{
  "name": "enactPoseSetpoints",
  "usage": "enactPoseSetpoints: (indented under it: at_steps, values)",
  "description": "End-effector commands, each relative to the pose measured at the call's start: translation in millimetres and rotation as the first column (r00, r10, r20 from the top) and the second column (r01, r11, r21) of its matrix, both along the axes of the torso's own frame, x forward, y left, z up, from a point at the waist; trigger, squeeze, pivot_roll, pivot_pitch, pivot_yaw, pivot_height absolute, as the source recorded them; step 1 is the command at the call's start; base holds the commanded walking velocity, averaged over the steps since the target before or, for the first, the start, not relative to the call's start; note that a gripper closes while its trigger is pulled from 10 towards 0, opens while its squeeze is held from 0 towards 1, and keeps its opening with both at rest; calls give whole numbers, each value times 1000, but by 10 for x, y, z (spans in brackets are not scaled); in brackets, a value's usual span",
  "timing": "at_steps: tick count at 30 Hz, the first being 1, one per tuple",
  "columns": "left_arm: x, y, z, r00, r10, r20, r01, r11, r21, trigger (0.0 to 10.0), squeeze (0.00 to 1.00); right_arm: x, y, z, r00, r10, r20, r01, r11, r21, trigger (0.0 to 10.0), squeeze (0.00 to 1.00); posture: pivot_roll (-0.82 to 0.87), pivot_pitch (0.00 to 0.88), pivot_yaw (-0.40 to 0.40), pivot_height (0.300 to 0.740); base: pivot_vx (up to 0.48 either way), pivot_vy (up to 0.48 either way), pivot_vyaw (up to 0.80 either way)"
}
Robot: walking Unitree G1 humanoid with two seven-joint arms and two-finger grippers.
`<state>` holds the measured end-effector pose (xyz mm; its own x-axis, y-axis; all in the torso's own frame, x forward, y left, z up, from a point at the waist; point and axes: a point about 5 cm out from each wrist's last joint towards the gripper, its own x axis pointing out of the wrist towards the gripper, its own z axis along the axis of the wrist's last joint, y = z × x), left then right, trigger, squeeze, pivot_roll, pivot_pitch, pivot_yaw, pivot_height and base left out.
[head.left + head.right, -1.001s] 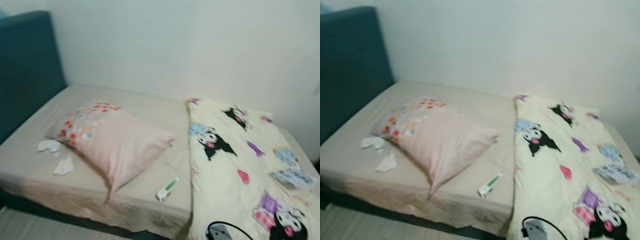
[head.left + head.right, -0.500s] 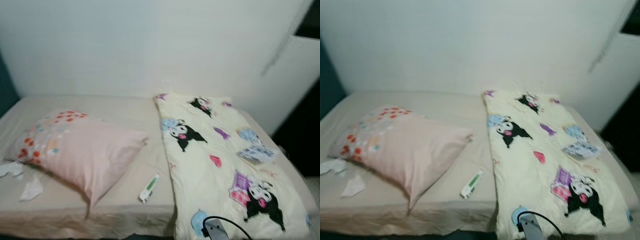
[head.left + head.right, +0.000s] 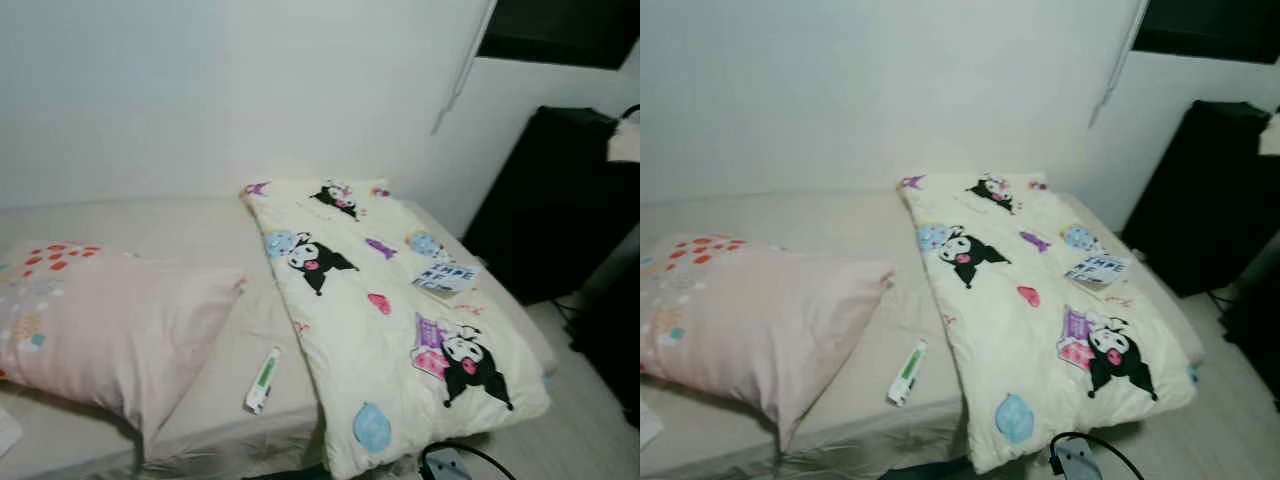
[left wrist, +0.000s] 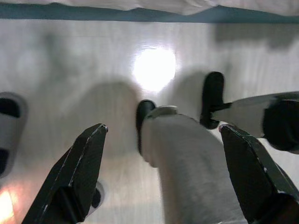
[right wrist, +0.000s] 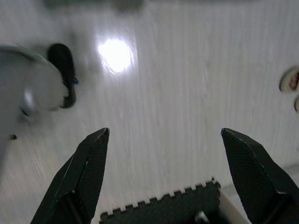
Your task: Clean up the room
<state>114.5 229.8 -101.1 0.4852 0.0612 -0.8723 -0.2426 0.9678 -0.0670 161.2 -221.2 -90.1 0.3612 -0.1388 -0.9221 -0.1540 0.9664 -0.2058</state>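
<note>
A bed with a beige sheet [image 3: 150,225] lies before me. On it rest a pink pillow [image 3: 110,335] with coloured dots, a pale yellow cartoon blanket [image 3: 370,320], a green and white tube [image 3: 262,380] near the front edge, and a small printed booklet [image 3: 447,277] on the blanket. A scrap of white tissue [image 3: 645,425] peeks in at the far left. My left gripper [image 4: 162,127] hangs open above the pale floor, over my own legs and feet. My right gripper [image 5: 166,131] is also open above the floor.
A black cabinet [image 3: 560,200] stands to the right of the bed, under a dark window. A white adapter with a black cable [image 3: 1080,462] lies at the bed's front corner. A grey slipper [image 4: 9,126] and a dark foam mat [image 5: 163,207] lie on the floor.
The camera has swung to the right. The blue headboard and most of the tissues have left the picture, and the black cabinet and bed's right end have come in. Nothing on the bed moved.
</note>
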Motion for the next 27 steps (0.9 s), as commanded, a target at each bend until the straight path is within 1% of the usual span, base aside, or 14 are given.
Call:
enactPoseSetpoints:
  at_steps: [1, 17, 27]
  values:
    - [-38, -43, -22, 1000, -3, -17, 3, 1000, -16, 10000, 0, 20, -28, 15, 1000, 6, 12, -6, 1000, -8, 10000, 0, -42, 0, -102, 711, 0, -270, 0]
    - [-23, -50, -20, 1000, -15, -17, 15, 1000, -18, 10000, 0, 32, 39, 5, 999, 40, 8, -40, 999, -17, 10000, 0, -36, 0, -106, 711, 0, -276, 0]
    - [-26, -58, -22, 1000, -23, -19, 23, 999, -22, 10000, 0, 36, 66, 1, 999, 52, 7, -52, 998, -21, 10000, 0, -37, 0, -99, 711, 0, -337, 0]
